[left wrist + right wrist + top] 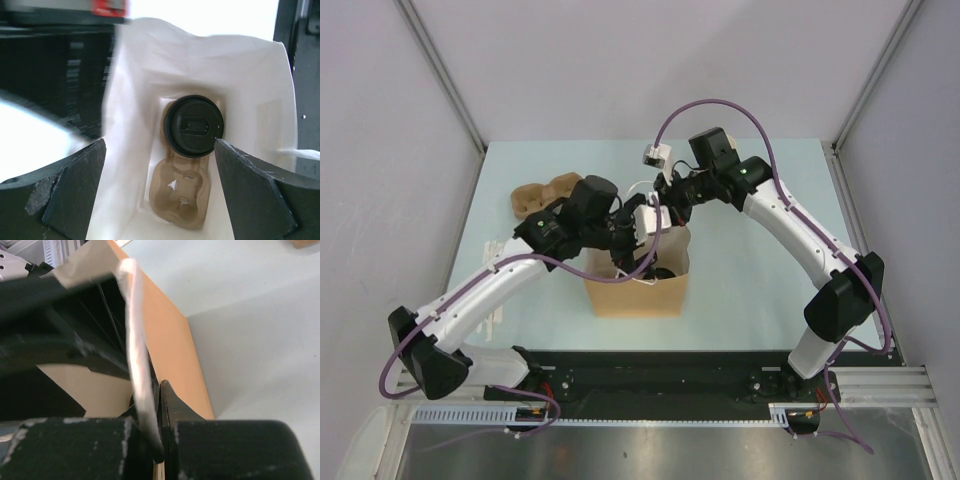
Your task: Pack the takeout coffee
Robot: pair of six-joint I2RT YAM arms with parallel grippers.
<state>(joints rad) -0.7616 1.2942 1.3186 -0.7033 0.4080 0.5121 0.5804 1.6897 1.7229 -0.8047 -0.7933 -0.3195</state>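
Note:
The takeout coffee point(194, 125), a brown paper cup with a round black lid, stands in one hole of a brown pulp cup carrier point(182, 192) at the bottom of the open paper bag point(636, 290). Its lid shows dark through the bag mouth in the top view point(661, 272). My left gripper point(159, 142) is open and empty, held over the bag mouth with its fingers on either side above the cup point(632, 248). My right gripper point(161, 390) is shut on the bag's far rim by the white handle point(135, 340), holding the bag point(170, 340) upright.
A second brown pulp carrier point(542, 193) lies on the pale table behind the left arm. The white inner walls of the bag point(135, 150) stand close round the carrier. The black rail point(650, 372) runs along the table's near edge.

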